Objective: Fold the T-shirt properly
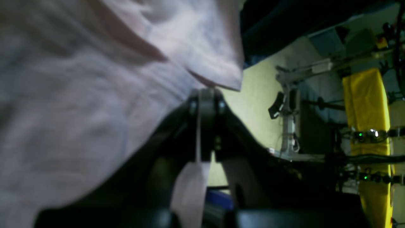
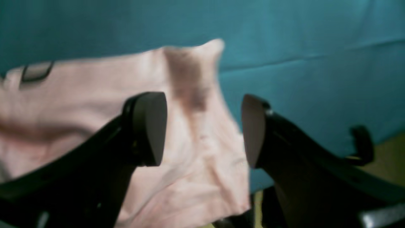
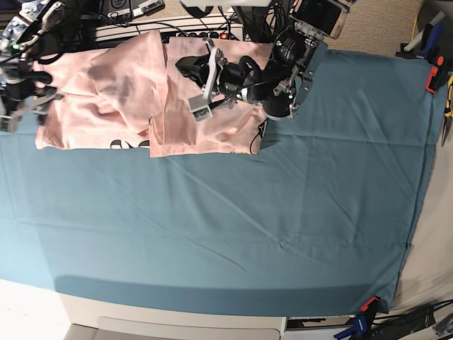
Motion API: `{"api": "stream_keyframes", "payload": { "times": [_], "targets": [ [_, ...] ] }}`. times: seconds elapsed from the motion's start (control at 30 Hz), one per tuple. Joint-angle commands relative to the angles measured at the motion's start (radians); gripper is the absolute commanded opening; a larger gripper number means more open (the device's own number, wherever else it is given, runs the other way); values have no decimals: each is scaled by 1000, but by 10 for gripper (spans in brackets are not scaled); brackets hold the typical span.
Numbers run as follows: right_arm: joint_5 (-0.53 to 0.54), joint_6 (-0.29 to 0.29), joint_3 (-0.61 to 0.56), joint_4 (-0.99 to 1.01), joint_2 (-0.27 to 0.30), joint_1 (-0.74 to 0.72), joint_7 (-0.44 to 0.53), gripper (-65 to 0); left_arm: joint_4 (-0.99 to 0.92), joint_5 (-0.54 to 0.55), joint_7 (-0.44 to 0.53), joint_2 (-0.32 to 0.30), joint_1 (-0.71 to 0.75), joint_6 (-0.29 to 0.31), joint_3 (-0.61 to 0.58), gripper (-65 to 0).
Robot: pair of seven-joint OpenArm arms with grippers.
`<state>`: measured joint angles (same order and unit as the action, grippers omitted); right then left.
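The pale pink T-shirt (image 3: 106, 92) lies crumpled at the far left of the table, with bits of black lettering at its near edge. A raised fold of the T-shirt (image 3: 177, 106) hangs from my left gripper (image 3: 182, 66). In the left wrist view the left gripper (image 1: 205, 95) is shut, with a strip of the T-shirt (image 1: 79, 95) pinched between its fingers. My right gripper (image 2: 202, 129) stands open high above the T-shirt's edge (image 2: 196, 164), nothing between its fingers (image 2: 148, 126). In the base view the right gripper (image 3: 32, 95) is at the shirt's left end.
The teal table cloth (image 3: 248, 227) covers the table. Cables and electronics (image 3: 163, 14) crowd the far edge. Clamps sit at the right edge (image 3: 432, 71) and the near right corner (image 3: 368, 306). A yellow cloth-covered stand (image 1: 367, 104) shows beyond the table in the left wrist view.
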<state>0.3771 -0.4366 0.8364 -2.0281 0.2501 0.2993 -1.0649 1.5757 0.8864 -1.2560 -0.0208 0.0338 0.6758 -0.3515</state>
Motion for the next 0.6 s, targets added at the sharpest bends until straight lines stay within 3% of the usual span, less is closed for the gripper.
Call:
{"api": "stream_keyframes", "payload": {
  "times": [0.0, 0.1, 0.23, 0.4, 0.5, 0.57],
  "targets": [
    [8, 7, 31, 2, 41, -7, 27, -264, 19, 25, 14, -1, -9, 21, 1, -649],
    [21, 7, 94, 87, 116, -26, 25, -264, 19, 25, 15, -23, -8, 22, 1, -649],
    [172, -10, 159, 300, 242, -78, -34, -264, 19, 25, 15, -39, -9, 22, 1, -613],
    [482, -128, 165, 674, 391, -190, -188, -264, 19, 25, 31, -41, -9, 22, 1, -415],
    [665, -205, 164, 924, 466, -275, -309, -264, 19, -10, 56, -41, -9, 22, 1, -408],
    [772, -246, 160, 1090, 513, -326, -331, -264, 19, -24, 67, -41, -9, 22, 1, -408]
  ]
}}
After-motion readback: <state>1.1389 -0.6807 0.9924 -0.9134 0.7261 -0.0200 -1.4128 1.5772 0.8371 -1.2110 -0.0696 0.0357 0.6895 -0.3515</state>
